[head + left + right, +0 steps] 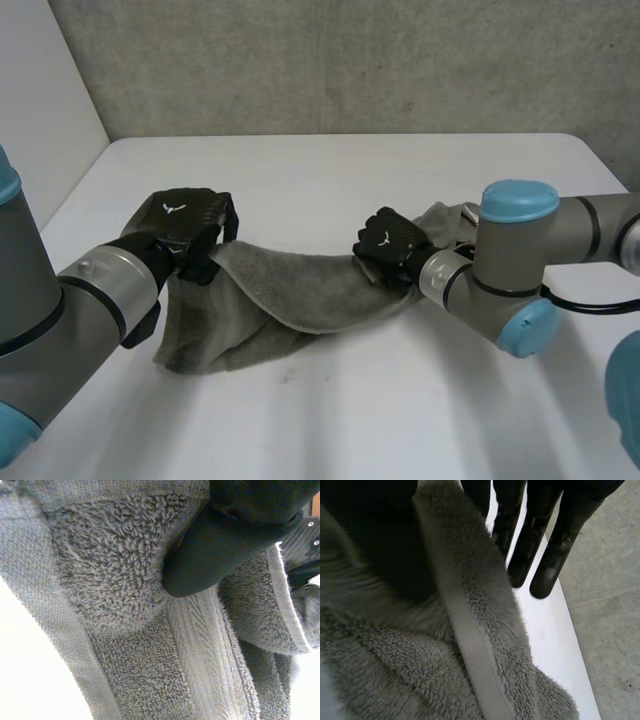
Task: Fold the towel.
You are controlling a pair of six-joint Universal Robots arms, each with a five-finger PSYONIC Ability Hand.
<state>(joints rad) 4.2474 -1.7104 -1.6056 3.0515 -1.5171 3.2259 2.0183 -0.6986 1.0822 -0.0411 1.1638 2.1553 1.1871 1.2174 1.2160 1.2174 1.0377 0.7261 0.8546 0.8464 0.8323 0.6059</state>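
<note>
Clearly the white table (400,400) bears a grey towel (300,295) stretched between both hands. The left hand (185,225) clamps one end under its thumb (210,555). The right hand (390,245) pinches the opposite edge between its thumb and straight fingers (555,555).

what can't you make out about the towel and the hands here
1. Right end of the towel: in the head view it runs behind the right arm.
2. Towel corner at the left hand: in the head view the hand covers it.
3. Whether the right hand grips the towel: in the head view its back hides the palm, and in the right wrist view the towel covers part of it.
</note>
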